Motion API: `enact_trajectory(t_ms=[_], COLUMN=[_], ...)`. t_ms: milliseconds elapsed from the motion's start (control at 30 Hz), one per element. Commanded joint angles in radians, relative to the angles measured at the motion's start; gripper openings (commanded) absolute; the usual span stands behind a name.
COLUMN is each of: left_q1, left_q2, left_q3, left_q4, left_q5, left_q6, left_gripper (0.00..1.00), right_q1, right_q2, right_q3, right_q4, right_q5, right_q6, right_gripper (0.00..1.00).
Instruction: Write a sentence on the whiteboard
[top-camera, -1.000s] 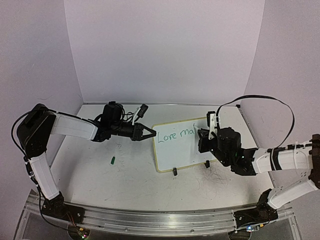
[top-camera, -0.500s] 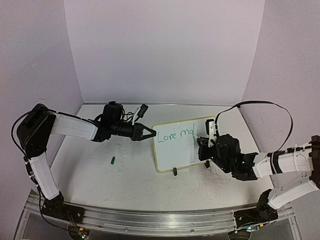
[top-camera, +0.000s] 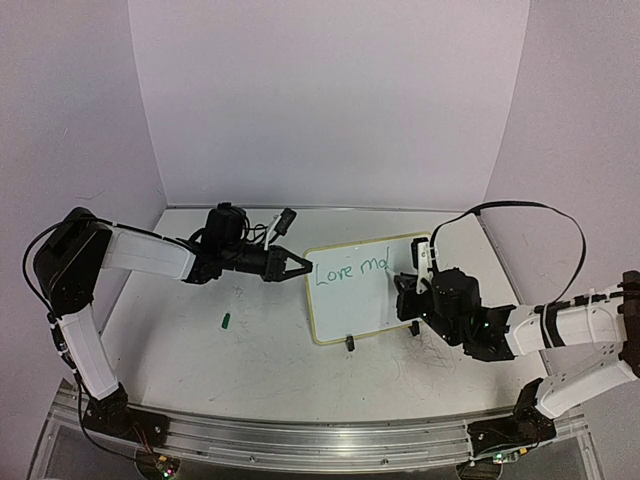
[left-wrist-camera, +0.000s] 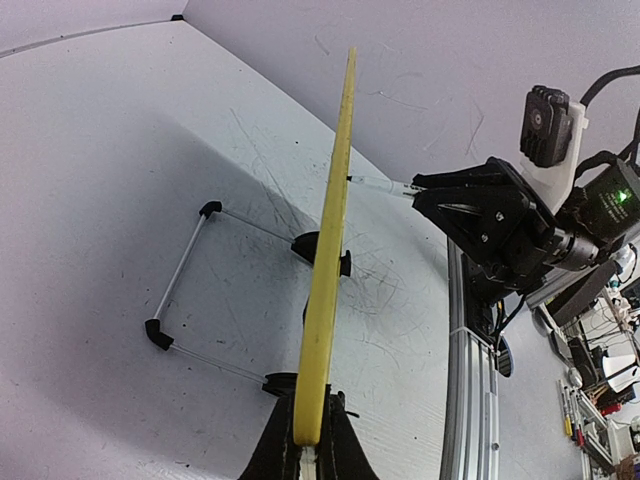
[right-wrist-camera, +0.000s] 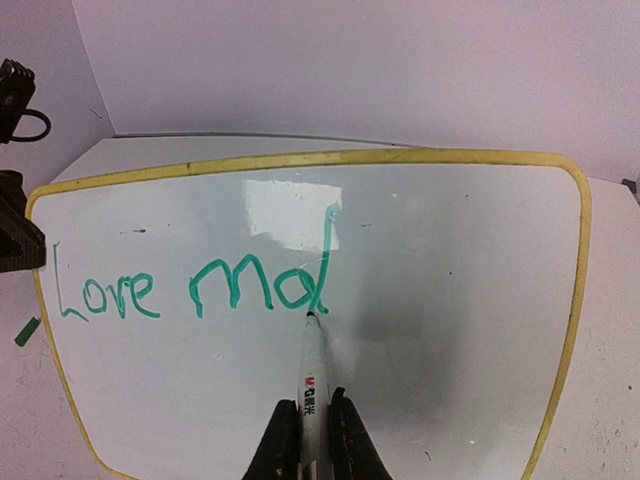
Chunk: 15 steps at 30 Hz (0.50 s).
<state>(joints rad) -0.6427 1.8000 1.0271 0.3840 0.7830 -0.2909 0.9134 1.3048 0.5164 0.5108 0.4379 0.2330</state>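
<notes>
The whiteboard (top-camera: 362, 290) stands tilted on two black clip feet at mid-table, with a pale-yellow frame (right-wrist-camera: 300, 160). Green writing on it (right-wrist-camera: 190, 288) reads "Love mal". My left gripper (top-camera: 298, 266) is shut on the board's left edge; in the left wrist view the yellow edge (left-wrist-camera: 325, 290) runs up from between my fingers (left-wrist-camera: 308, 448). My right gripper (right-wrist-camera: 308, 425) is shut on a white marker (right-wrist-camera: 311, 375). The marker tip (right-wrist-camera: 310, 316) touches the board at the foot of the last tall stroke. The right gripper (top-camera: 410, 290) sits over the board's right part.
A small green marker cap (top-camera: 227, 321) lies on the table left of the board. The board's wire stand (left-wrist-camera: 190, 290) shows behind it. Purple walls close in the back and both sides. A metal rail (top-camera: 300, 430) runs along the near edge.
The right gripper has moved down and slightly left on the board, drawing the tall stroke after "ma". In the last half second nothing visibly moved. The left arm stayed still.
</notes>
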Motion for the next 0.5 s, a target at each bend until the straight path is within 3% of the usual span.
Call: enact_trajectory(t_ms=[0, 467], left_q1=[-0.023, -0.023], left_q2=[-0.011, -0.013], left_q3=[0.022, 0.021], left_q4=[-0.071, -0.071], left_q5=[-0.025, -0.026], left_q6=[0.041, 0.042], left_gripper=[0.0, 0.0], right_q1=[-0.017, -0.038], right_q2=[0.002, 0.021], right_q3=[0.043, 0.078], right_q4=[0.024, 0.041], right_q5=[0.047, 0.069], right_q6=[-0.021, -0.045], right_gripper=[0.0, 0.0])
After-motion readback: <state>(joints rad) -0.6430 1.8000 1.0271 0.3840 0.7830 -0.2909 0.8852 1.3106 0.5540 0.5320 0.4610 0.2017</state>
